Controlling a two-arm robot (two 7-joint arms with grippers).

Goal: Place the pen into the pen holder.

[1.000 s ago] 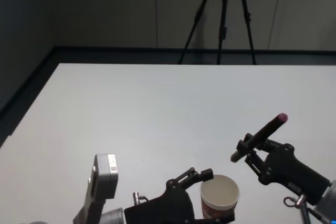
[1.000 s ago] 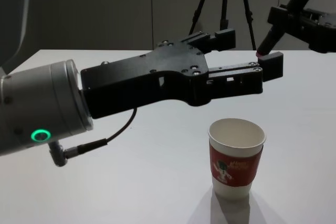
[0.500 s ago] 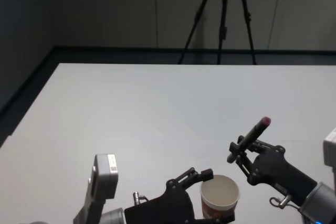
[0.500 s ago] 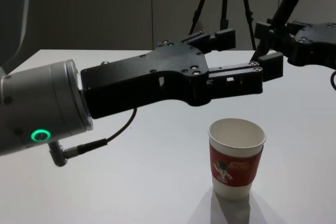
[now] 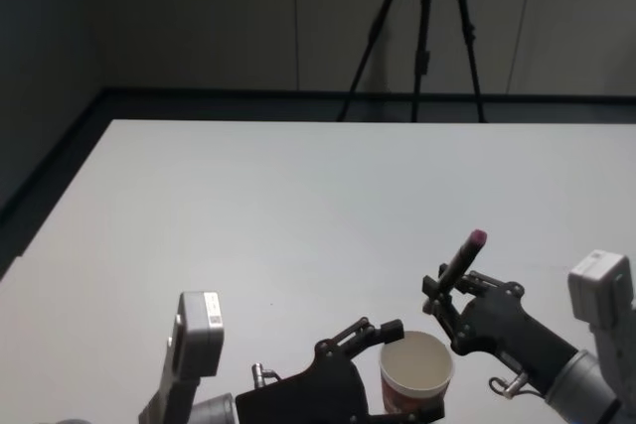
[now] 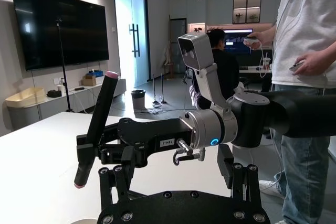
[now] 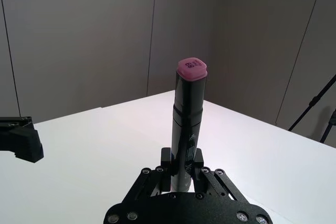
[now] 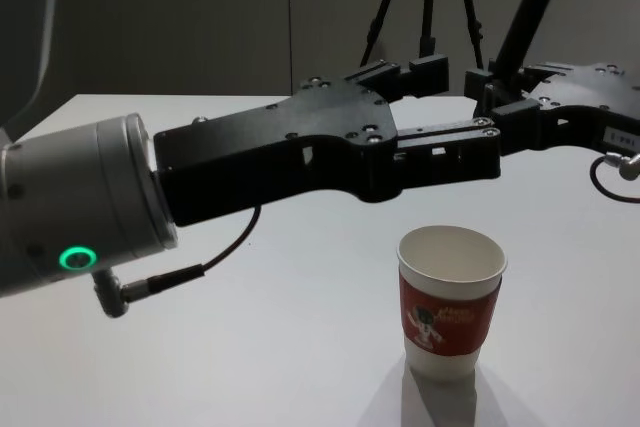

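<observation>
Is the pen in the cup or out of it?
Out. The right gripper holds the pen tilted in the air, up beside the cup, which looks empty inside.

Black, pink-capped pen (image 7: 187, 129); white, red-sleeved pen holder (image 8: 451, 307).

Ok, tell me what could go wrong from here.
1. The right end effector holds the pen tilted and not yet over the cup; released here, it would likely miss or hit the rim.
2. The open left end effector hovers just above the cup, so the right one could hit it on the way in.
3. The cup stands unheld; the pen dropped in aslant may tip it.
</observation>
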